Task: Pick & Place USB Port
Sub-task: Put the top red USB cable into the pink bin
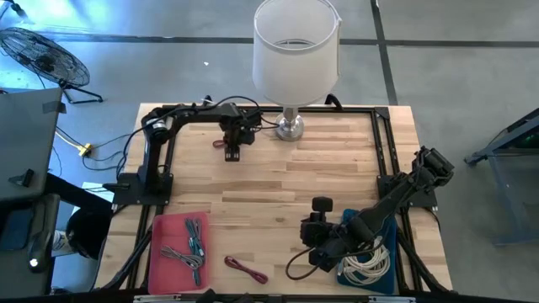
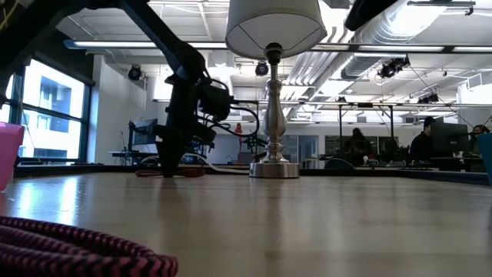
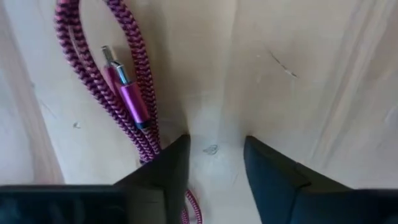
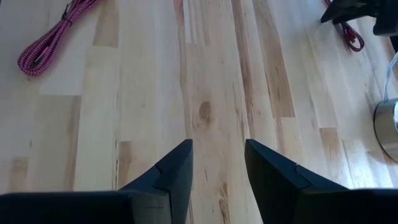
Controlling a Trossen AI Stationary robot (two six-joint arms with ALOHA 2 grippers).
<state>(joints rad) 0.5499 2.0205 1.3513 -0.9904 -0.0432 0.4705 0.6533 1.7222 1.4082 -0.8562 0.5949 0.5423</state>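
Left gripper point(image 1: 233, 154) down at far side of tabletop point(image 1: 278, 177), just beside lamp point(image 1: 293, 59) base. Fingers point(image 3: 163, 171) apart by a narrow gap, nothing between them, only bare wood in the gap. Pink braided USB cable point(image 3: 134, 93) lying on wood just beside one finger, looped, w/ metal plug tip exposed; touching or not, cannot tell. Same cable seen as small red bit at approx. the gripper tip in high view.

Low view: left arm reaching down to tabletop left of lamp stem, tip at the surface.

Right gripper point(image 1: 317, 244) near front edge, right of centre, just beside blue tray point(image 1: 389, 229) holding coiled white cables point(image 1: 369, 263). Fingers point(image 4: 171, 171) spread moderately, empty, above bare planks. Arm's own black wire looping in the air next to it.

Second red braided cable point(image 1: 246, 268) at front edge, between the trays, apart from both grippers; also in low view foreground and right wrist view corner.

Pink tray point(image 1: 162, 248) at front left w/ grey and green cables point(image 1: 189, 249) inside.

People at desks in room beyond, far right of low view.
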